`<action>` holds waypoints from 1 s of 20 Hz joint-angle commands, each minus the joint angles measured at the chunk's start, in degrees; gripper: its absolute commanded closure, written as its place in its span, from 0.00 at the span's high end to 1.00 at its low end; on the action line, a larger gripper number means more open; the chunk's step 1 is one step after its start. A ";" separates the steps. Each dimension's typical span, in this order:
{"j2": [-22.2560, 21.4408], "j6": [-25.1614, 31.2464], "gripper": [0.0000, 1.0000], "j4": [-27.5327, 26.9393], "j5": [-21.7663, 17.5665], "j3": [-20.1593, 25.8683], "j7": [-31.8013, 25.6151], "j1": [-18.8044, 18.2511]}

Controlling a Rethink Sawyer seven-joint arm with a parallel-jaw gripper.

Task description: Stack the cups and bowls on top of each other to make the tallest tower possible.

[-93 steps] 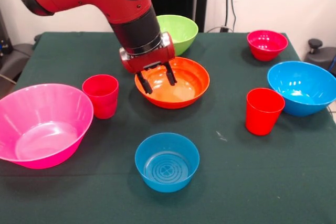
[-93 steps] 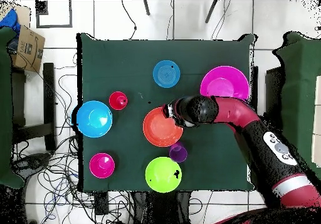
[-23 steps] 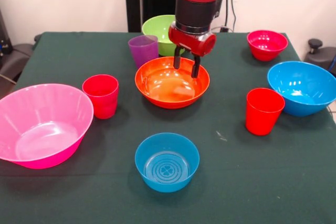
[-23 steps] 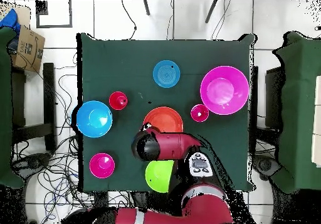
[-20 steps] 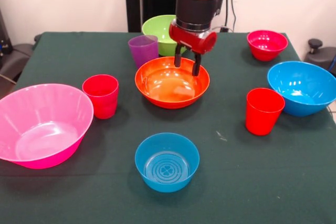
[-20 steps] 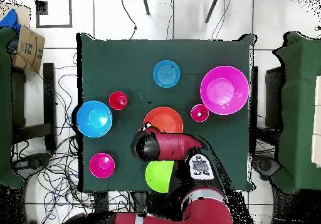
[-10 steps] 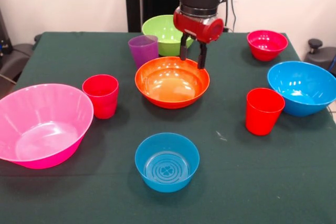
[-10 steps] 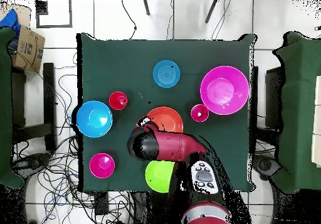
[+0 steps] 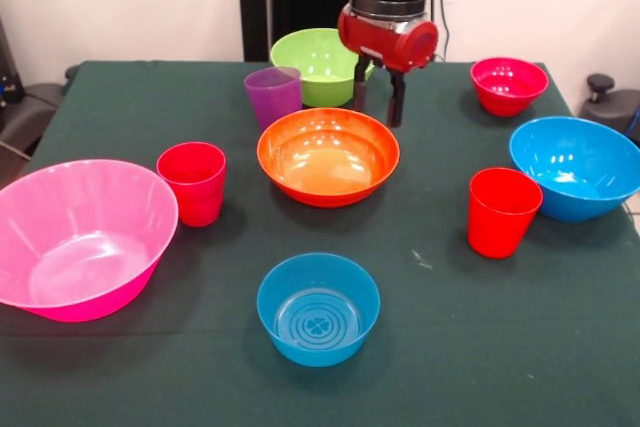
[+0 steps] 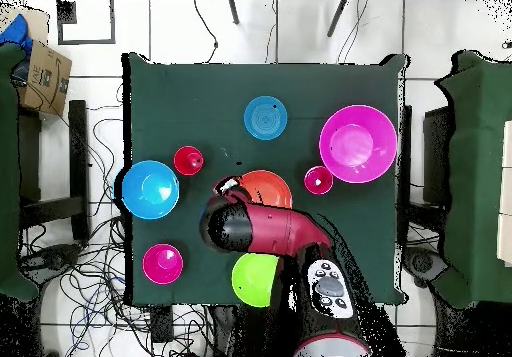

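Front and overhead views of the table with nothing yet stacked. The gripper [image 9: 379, 99] hangs above the right rim of the orange bowl [image 9: 328, 156], its two dark fingers [image 9: 396, 100] spread apart and holding nothing. Every piece stands alone on the green table cloth [image 9: 520, 347]: the large pink bowl [image 9: 78, 237] with a red cup [image 9: 192, 182] just beside it, the small blue bowl [image 9: 318, 307] nearest the camera, a second red cup [image 9: 502, 211] close to the large blue bowl [image 9: 577, 167], the small magenta bowl [image 9: 508, 84] towards the far corner, and the lime green bowl [image 9: 318, 64] behind the ribbed purple cup [image 9: 273, 95], which stands just beside the orange bowl. Only one small blue bowl can be seen. No tower exists at this stage — as judged from the layout, the whole build is left to do, beginning with the choice of a base piece. The one piece of writing in view is on a cardboard box [image 10: 40, 74] off the table in the overhead view — dark print that is too small to read; the bowls and cups carry no visible labels.
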 commanded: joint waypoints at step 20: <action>11.50 -6.39 1.00 -3.45 1.61 1.97 5.54 4.11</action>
